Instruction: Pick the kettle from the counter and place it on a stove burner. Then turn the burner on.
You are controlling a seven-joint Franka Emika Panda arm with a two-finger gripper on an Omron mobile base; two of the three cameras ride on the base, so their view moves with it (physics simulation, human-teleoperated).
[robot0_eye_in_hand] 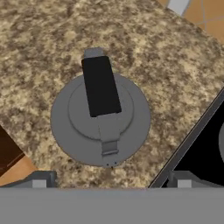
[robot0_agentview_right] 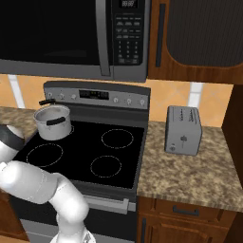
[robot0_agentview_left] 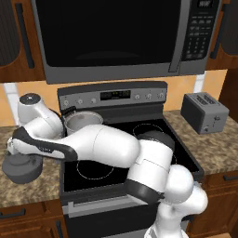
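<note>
Hand view: gripper (robot0_eye_in_hand: 111, 179) jaws spread wide, holding nothing, above the squat dark grey metal kettle (robot0_eye_in_hand: 100, 118), upright on speckled granite counter (robot0_eye_in_hand: 43, 52).

counter (robot0_agentview_left: 28, 190): kettle (robot0_agentview_left: 21, 168) | right side: toaster (robot0_agentview_left: 204, 112)

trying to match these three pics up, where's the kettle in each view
Left base view: the kettle sits at the left edge on the counter, beside the stovetop, partly behind the arm.
Right base view: the kettle is not in it.
Hand view: the kettle is central, seen from above, black handle across its lid.
Shared landmark: the stovetop's black edge, also at the hand view's right side.
</note>
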